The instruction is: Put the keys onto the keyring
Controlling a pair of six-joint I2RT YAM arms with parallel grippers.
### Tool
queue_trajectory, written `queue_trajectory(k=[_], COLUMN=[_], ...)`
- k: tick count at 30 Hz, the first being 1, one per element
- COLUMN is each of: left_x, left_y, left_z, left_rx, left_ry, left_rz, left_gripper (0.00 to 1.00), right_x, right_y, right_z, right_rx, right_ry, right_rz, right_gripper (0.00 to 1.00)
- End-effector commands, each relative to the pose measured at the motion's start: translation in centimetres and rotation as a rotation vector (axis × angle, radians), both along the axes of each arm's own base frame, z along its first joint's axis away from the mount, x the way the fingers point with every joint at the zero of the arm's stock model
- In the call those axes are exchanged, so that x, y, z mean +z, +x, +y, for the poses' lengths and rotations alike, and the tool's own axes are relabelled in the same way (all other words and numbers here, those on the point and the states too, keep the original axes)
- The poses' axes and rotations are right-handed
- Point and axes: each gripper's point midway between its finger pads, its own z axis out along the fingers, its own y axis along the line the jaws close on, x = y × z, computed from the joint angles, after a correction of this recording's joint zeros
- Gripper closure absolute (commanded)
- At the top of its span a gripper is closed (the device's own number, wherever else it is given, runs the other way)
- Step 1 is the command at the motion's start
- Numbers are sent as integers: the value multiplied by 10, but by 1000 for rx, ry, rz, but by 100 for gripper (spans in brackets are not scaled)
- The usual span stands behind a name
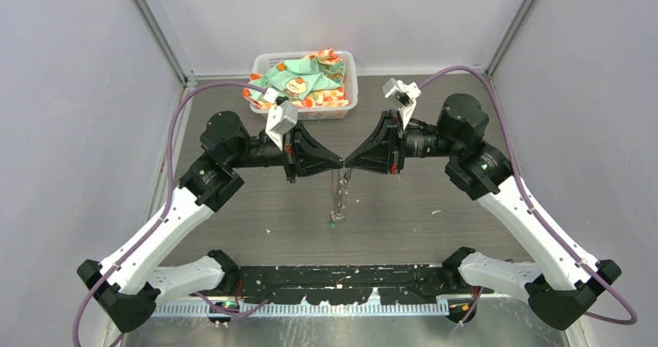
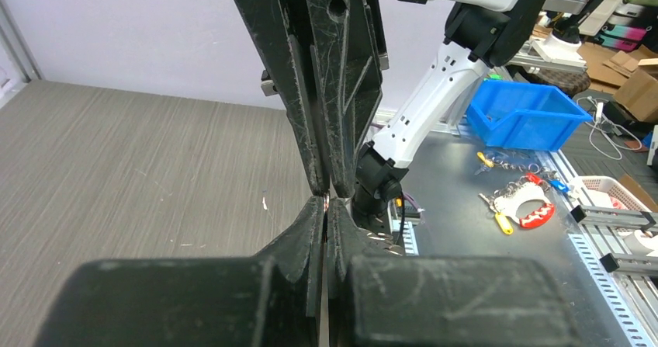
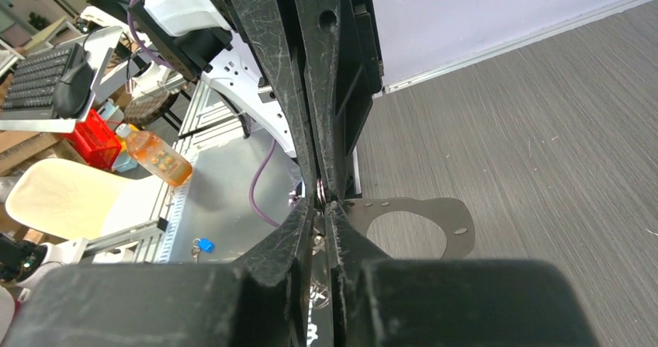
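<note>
**A:** Nearest item?
**B:** Green-headed key (image 1: 334,224), over the grey table (image 1: 465,199), forward of the arm bases. Whether it rests on the surface or hangs clear, I cannot tell.

**A:** Attached to?
**B:** Keyring (image 1: 340,188): a thin silver loop hanging in two strands from the point where the grippers meet, narrowing down to the key.

**A:** Left gripper (image 2: 325,207)?
**B:** Raised at table centre, pointing right. Jaws pressed together, a sliver of bright metal from the keyring nipped at the tips.

**A:** Right gripper (image 3: 320,206)?
**B:** Pointing left, tip to tip with the left one. Jaws drawn in to a narrow slit, pinching the same thin metal of the keyring at the tips.

**A:** Second key, black head?
**B:** Not made out among the strands; too small to tell.

**A:** Farthest item?
**B:** White basket (image 1: 347,83) at the back edge, behind the left gripper, holding a crumpled green and orange patterned cloth (image 1: 299,79).
</note>
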Motion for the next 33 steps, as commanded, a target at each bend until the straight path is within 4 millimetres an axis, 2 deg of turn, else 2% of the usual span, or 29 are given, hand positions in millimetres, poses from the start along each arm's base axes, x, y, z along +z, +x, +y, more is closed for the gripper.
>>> queue_trajectory(k=[1, 5, 9, 10, 11, 12, 13, 16, 18, 21, 27, 28, 30, 33], left_x=[30, 29, 29, 23, 22, 21, 21, 21, 21, 24, 16, 12, 2, -11], left_y=[1, 5, 8, 12, 13, 14, 15, 16, 17, 16, 11, 9, 3, -4], left_z=[2, 0, -1, -2, -2, -2, -2, -3, -3, -2, 0, 1, 3, 7], left_rx=[13, 21, 32, 40, 41, 41, 42, 39, 45, 46, 23, 12, -30, -79], left_ry=[-69, -67, -62, -42, -38, -37, -37, -35, -35, -40, -17, 0, 41, 100], left_rz=[-69, -60, -56, -54, -53, -52, -51, -43, -40, -41, -52, -59, -79, -105], left_gripper=[100, 100, 100, 100, 100, 100, 100, 100, 100, 100, 100, 96, 78, 62], right_x=[20, 18, 8, 8, 7, 6, 4, 3, 4, 5, 8, 7, 4, 1], right_y=[-6, -2, 0, 2, 1, 2, 4, 4, 4, 3, -1, -2, -4, -6], right_z=[-2, 1, 0, -3, -3, -3, -3, 0, 1, 1, -3, -4, -5, -8], right_rx=[14, 7, -9, -35, -34, -43, -54, -52, -46, -41, -52, -51, -50, -41], right_ry=[52, 46, 14, 1, -3, -10, -17, -18, -14, -15, -11, -16, -35, -76], right_rz=[-50, -34, -18, -18, -20, -21, -18, -23, -29, -36, -40, -34, -25, -21], right_gripper=[87, 98, 99, 99, 97, 82, 76, 71, 76, 98, 99, 99, 99, 99])
